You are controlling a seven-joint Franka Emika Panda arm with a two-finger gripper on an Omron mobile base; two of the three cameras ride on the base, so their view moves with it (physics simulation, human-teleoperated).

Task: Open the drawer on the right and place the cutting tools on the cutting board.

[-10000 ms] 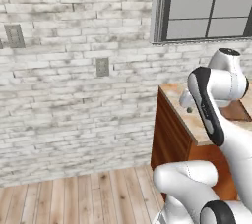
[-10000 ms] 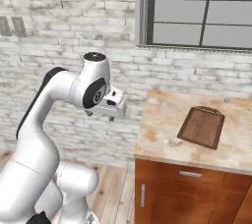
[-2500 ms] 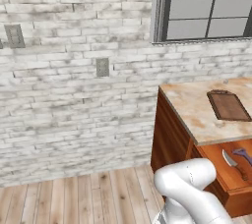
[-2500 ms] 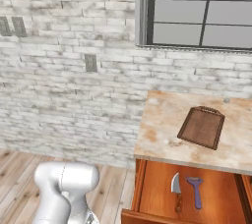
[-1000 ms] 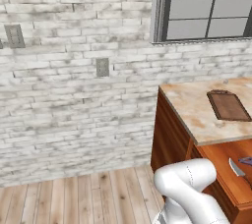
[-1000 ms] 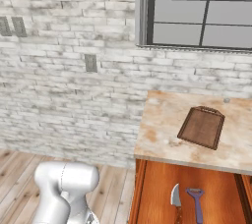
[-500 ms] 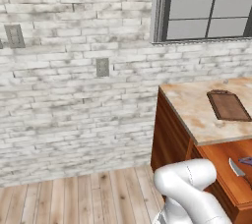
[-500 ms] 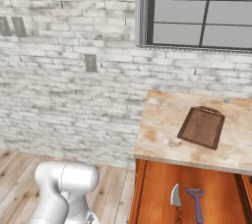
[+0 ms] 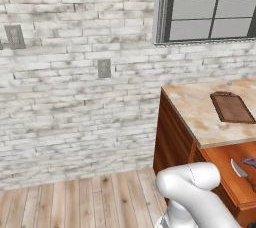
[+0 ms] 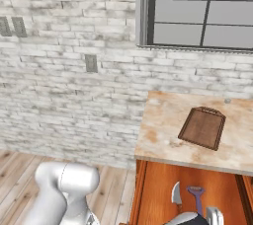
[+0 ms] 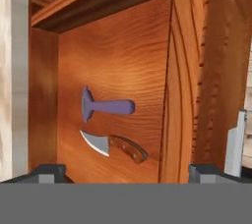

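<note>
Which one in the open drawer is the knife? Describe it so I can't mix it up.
Find the pale marbled countertop; below it the drawer stands open. Two tools lie on its floor: the knife has a short silver blade and brown wooden handle, while the purple tool beside it is one colour with a flared end.

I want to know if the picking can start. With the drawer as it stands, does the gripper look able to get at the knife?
Probably yes. The drawer is pulled out and uncovered. The knife lies flat on its floor, apart from the purple tool, and the gripper is beside the drawer front with nothing over the knife.
</note>
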